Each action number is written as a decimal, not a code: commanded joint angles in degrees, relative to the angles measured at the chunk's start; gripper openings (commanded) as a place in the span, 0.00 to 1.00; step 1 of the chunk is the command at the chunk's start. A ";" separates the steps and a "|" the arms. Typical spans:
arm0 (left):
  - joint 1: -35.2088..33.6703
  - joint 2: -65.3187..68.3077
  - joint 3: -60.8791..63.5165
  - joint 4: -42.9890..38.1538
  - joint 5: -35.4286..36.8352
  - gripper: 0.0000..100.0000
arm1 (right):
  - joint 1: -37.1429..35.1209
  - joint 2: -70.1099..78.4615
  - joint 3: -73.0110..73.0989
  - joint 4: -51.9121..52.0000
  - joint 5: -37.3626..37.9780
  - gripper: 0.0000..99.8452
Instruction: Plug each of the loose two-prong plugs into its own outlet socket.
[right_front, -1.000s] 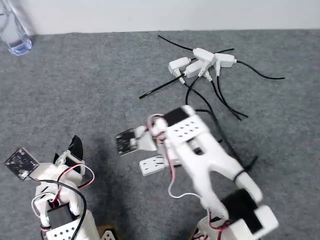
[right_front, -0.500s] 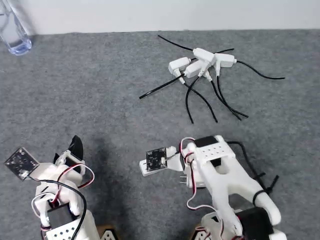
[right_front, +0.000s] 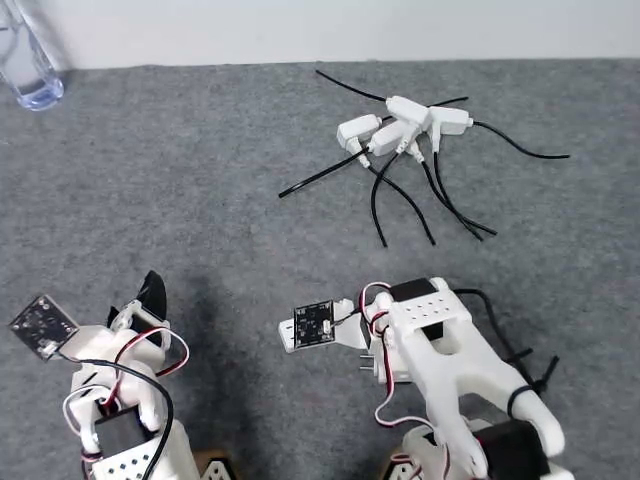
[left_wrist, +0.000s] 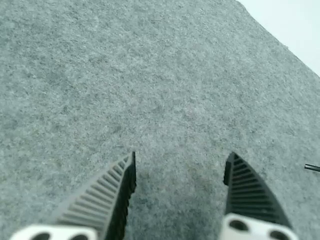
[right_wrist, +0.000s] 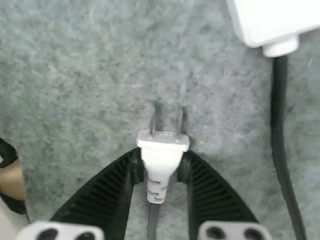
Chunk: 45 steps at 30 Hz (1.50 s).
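Open around the plug (right_wrist: 160, 150) lengthwise, right gripper (right_wrist: 160, 157) has the prongs (right_wrist: 156, 120) ahead; left gripper (left_wrist: 181, 157) gapes.

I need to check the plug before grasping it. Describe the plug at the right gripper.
The two-prong plug is white and plastic-looking, with a flat face, two straight metal prongs and a ribbed collar leading into a dark cord. The right gripper is open around its body, one finger each side. The prongs point away from the gripper, not in any socket.
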 joint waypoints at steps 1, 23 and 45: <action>0.26 -0.18 -0.40 0.18 -0.62 0.27 | 0.40 -0.92 0.00 0.22 0.26 0.15; 0.26 -0.18 -0.40 0.18 -0.62 0.27 | -6.29 -0.48 -0.26 0.31 -3.34 0.13; 23.56 -0.53 -0.48 -0.62 6.07 0.27 | -12.70 -20.88 -19.43 15.60 -23.03 0.01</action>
